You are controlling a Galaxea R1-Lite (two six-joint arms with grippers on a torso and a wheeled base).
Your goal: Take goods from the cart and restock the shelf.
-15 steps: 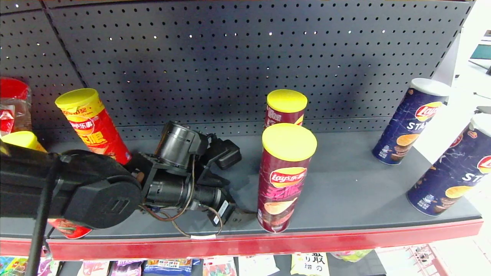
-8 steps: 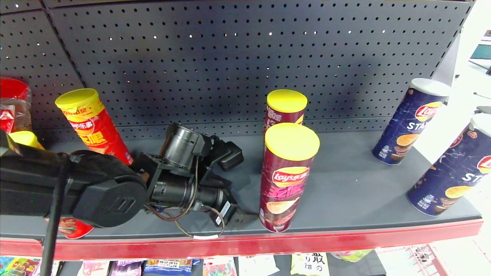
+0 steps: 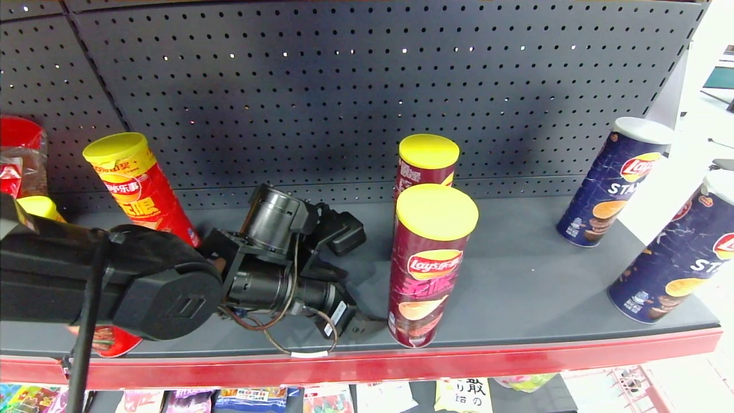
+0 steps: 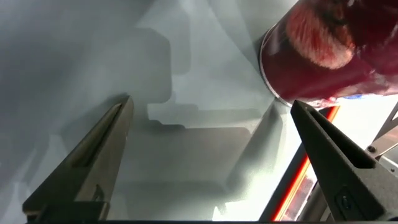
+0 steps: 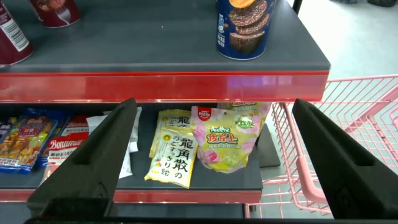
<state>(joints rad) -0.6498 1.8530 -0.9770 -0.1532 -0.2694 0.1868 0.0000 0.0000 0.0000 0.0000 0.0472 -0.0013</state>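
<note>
Maroon chip can (image 3: 427, 269) is standing at the shelf's (image 3: 516, 287) front edge.
Left gripper (image 4: 211, 103) is resting wide open just beside its base; right gripper (image 5: 214, 102) is hanging wide open, empty, near the pink cart (image 5: 348, 124).

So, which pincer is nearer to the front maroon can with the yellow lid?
Left. The left pincer is open, low over the shelf, beside the base of the front maroon can. The right pincer is open in front of the shelf's red edge, farther away.
</note>
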